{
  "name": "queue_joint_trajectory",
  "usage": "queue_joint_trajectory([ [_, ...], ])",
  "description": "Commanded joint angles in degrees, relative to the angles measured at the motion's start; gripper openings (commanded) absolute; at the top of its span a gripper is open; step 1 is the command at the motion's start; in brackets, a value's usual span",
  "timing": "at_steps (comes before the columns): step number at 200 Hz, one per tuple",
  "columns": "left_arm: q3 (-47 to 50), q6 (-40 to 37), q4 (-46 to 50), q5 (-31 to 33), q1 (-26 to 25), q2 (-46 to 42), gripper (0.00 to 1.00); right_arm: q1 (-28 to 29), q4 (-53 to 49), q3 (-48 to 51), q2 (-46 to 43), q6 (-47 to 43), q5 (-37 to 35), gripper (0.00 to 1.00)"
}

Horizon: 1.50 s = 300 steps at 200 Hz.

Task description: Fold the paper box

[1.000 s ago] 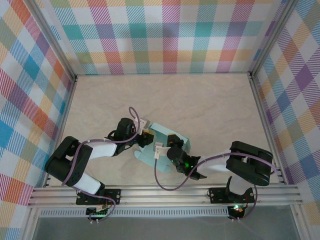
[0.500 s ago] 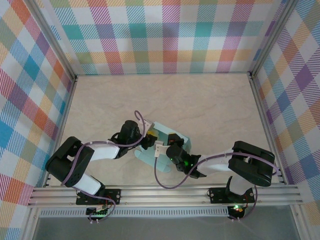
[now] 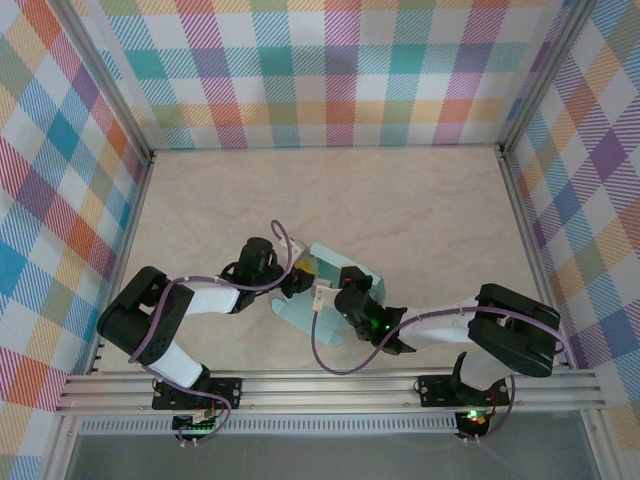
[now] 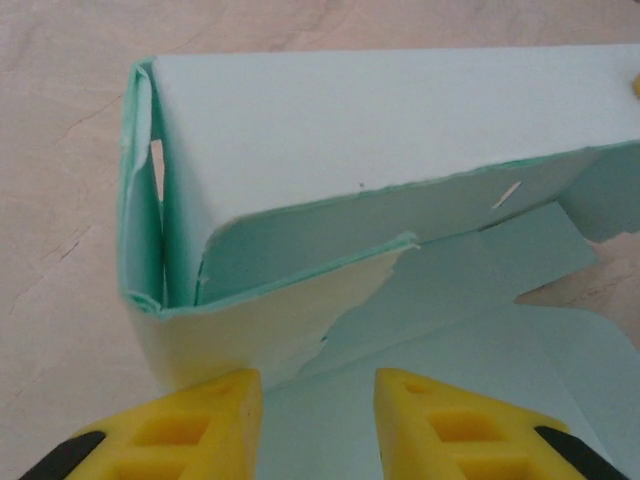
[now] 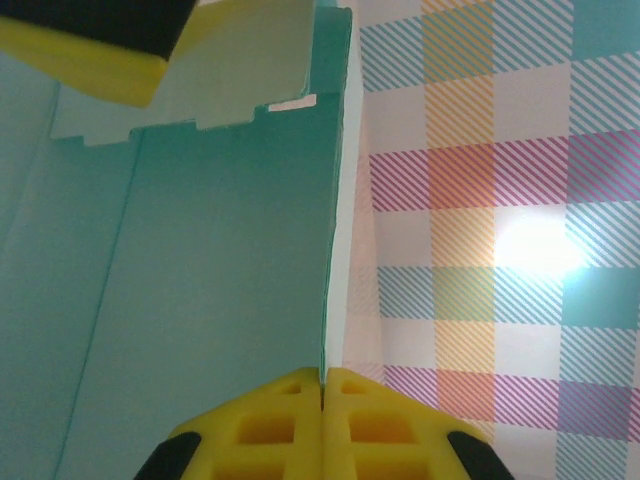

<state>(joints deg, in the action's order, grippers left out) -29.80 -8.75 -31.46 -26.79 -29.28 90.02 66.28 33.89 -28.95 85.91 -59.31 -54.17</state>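
Observation:
The paper box is pale mint-green card, partly folded, lying in the middle of the table between both arms. A loose flap of it spreads flat toward the near edge. In the left wrist view the paper box stands as a raised wall with a folded corner. My left gripper is open just in front of it, its left finger touching a pale flap. My right gripper is shut on the thin edge of an upright panel of the paper box. From above, the left gripper and right gripper flank the box.
Plaid walls enclose the beige table on three sides. An aluminium rail runs along the near edge by the arm bases. Purple cables loop over both arms close to the box.
My left gripper has slid right, up against the box, and its jaws have spread a little. The right gripper has stayed shut on the panel, shifting slightly.

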Motion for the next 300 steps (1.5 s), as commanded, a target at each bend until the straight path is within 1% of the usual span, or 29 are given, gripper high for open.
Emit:
queue_joint_trajectory([
  [1,-1.1,-3.3,1.0,-4.0,2.1,-1.4,0.36,-0.1,-4.4,1.1,-0.8,2.3,3.1,0.0],
  [25,-1.0,-4.8,3.0,-3.9,3.9,-2.9,0.4,-0.4,-4.2,1.7,-1.1,2.4,3.2,0.0],
  [37,-1.5,-5.8,4.0,-5.3,4.9,-2.7,0.42,-0.5,-4.0,1.8,-1.2,2.5,3.2,0.0],
  [47,-1.7,-5.8,3.2,-8.0,6.0,-2.2,0.45,-0.7,-4.0,1.9,-1.2,2.5,3.4,0.0],
  [59,-2.3,-6.3,3.6,-11.9,7.2,-2.0,0.46,-0.8,-4.0,2.0,-1.3,2.4,3.4,0.0],
  [103,-8.4,-10.0,13.8,-28.0,11.3,-1.6,0.47,-1.2,-4.6,2.3,-2.2,2.6,3.3,0.0],
  [123,-10.6,-11.5,16.6,-32.9,12.6,-0.3,0.47,-1.5,-5.4,2.4,-2.9,3.0,3.3,0.0],
  [139,-13.7,-14.8,22.4,-35.3,12.8,0.9,0.47,-1.6,-5.9,2.5,-3.3,2.9,3.3,0.0],
  [149,-14.5,-14.1,23.0,-34.0,12.7,1.4,0.47,-1.7,-6.1,2.6,-3.8,2.8,3.2,0.0],
  [172,-12.9,-9.1,15.2,-27.7,12.5,3.1,0.48,-2.2,-6.7,3.1,-5.2,2.6,3.3,0.0],
  [198,-10.9,-8.6,11.9,-25.2,11.9,3.4,0.48,-3.4,-5.9,5.1,-7.0,-0.7,4.7,0.0],
  [220,-9.6,-8.4,9.6,-24.7,11.8,3.5,0.47,-4.4,-3.8,6.3,-7.5,-4.5,4.4,0.0],
  [247,-11.1,-9.1,10.3,-24.1,11.4,6.3,0.46,-5.4,-0.6,6.9,-7.8,-9.7,3.6,0.0],
  [275,-12.6,-10.7,11.7,-23.1,10.4,8.8,0.43,-5.6,-1.1,7.4,-9.1,-12.5,3.4,0.0],
  [300,-14.9,-13.7,15.9,-22.9,9.2,10.3,0.41,-5.7,-2.5,7.5,-9.9,-13.1,3.5,0.0],
])
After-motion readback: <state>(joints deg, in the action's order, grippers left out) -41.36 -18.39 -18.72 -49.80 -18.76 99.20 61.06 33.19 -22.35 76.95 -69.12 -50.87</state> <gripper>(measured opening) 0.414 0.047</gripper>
